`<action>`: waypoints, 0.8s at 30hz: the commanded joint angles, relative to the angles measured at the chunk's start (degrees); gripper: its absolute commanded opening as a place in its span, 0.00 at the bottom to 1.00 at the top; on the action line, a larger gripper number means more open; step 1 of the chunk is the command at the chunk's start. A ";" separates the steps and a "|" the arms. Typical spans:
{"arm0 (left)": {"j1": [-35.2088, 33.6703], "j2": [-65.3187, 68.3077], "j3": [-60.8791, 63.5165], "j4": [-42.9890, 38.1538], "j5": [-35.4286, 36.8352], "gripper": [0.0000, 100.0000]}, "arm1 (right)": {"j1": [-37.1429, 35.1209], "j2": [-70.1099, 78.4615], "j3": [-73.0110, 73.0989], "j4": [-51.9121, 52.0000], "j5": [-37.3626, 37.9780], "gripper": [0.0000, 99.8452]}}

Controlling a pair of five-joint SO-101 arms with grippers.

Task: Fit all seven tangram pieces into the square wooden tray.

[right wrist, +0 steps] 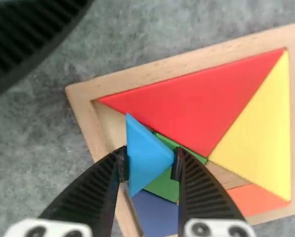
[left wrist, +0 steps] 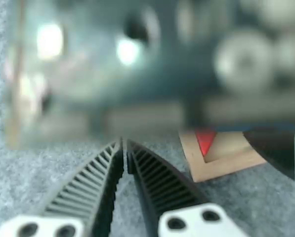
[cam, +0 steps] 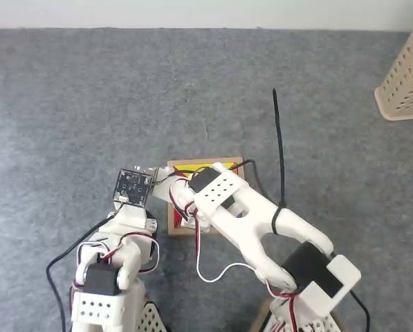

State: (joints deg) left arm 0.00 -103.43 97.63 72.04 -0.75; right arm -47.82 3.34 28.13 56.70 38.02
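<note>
Blue triangle (right wrist: pixel 147 160) is pinched in the right gripper (right wrist: pixel 149 160). One finger is on its long edge and the other on the opposite corner, so the long edge runs along the fingers' length. It sits over the wooden tray (right wrist: pixel 152 69), near one tray corner. It overlaps the green piece (right wrist: pixel 164 185) and the top of the dark blue piece (right wrist: pixel 154 215), and one tip touches the red triangle (right wrist: pixel 196 106). Can't tell if it is seated or hanging above them.

Key relation: a bare wood pocket (right wrist: pixel 110 128) lies just beside the blue triangle's long edge, between it and the tray wall. The likely next move is a short shift toward that wall, maybe with a turn. That's a judgement; the pocket's full shape is hidden by the finger.

Further out, the yellow triangle (right wrist: pixel 258 138) and orange piece (right wrist: pixel 253 197) lie flat in the tray.

In the high view the right arm covers most of the tray (cam: pixel 175 230), so it is the nearer arm.

Left gripper (left wrist: pixel 123 148) is closed on nothing, low over the grey carpet (left wrist: pixel 48 163), just beside the tray's outer edge (left wrist: pixel 221 165).
</note>
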 commanded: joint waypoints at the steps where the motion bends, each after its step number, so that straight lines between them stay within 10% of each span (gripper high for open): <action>1: -0.26 -1.23 -1.10 0.35 0.35 0.01 | -0.13 -0.66 -1.93 -0.84 5.71 0.09; 24: -0.18 -1.23 -1.10 0.35 0.35 0.01 | -0.31 -1.27 -5.54 5.23 2.55 0.21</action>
State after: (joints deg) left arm 0.09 -103.43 97.63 72.04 -0.75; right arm -47.82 3.34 25.67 61.01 41.89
